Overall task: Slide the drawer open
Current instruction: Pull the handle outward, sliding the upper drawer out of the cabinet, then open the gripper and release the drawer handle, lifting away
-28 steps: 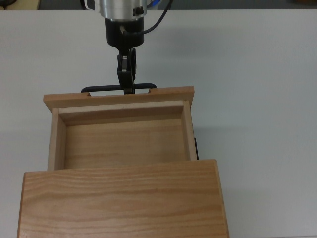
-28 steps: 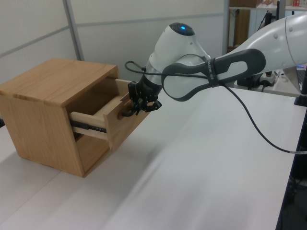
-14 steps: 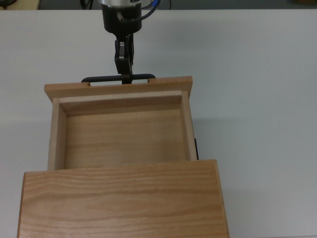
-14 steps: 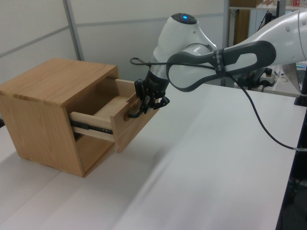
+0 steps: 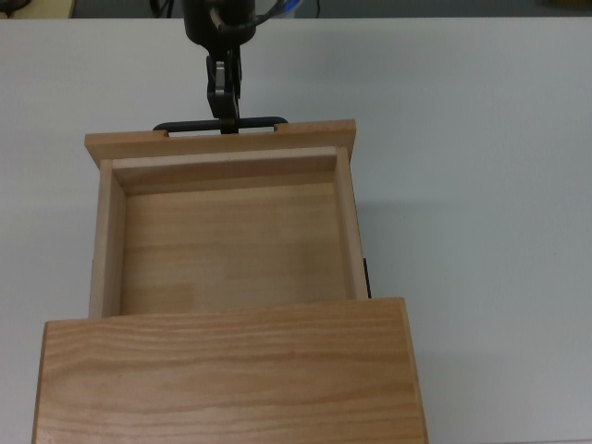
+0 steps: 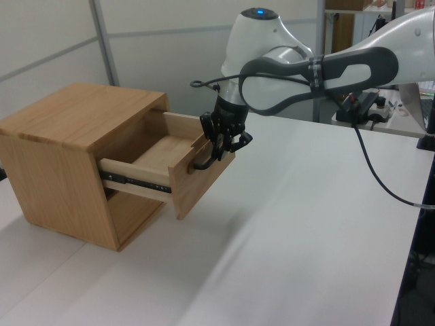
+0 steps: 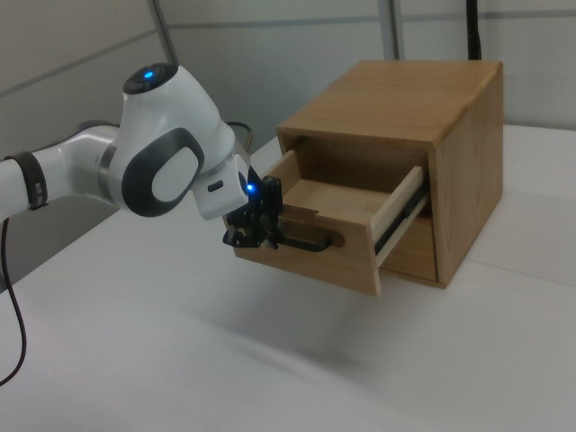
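Gripper (image 5: 225, 116) clamped on black bar handle (image 5: 220, 124) at handle midpoint. Drawer (image 5: 227, 236) extended well out of wooden cabinet (image 5: 231, 370) on white table (image 5: 481, 185), front panel toward gripper, tray between gripper and cabinet.

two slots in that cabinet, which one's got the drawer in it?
The upper one: the drawer sticks out of it on a slide rail, gripper at its black handle. The lower slot is an open cavity with no drawer.
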Controlling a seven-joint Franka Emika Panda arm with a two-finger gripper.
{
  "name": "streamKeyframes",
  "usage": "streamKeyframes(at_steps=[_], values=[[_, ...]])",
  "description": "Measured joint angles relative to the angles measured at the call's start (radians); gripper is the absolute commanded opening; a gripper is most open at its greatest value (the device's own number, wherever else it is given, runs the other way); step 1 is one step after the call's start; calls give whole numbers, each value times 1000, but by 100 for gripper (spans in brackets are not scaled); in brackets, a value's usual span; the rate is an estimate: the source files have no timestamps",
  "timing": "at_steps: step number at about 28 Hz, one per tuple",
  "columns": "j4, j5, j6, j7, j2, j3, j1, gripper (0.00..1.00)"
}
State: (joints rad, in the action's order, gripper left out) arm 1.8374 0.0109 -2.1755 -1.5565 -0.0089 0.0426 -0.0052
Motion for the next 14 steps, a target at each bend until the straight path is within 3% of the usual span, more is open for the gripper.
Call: streamKeyframes(at_steps=[14], values=[[-54,0,206,47,-29,0,-18,0]])
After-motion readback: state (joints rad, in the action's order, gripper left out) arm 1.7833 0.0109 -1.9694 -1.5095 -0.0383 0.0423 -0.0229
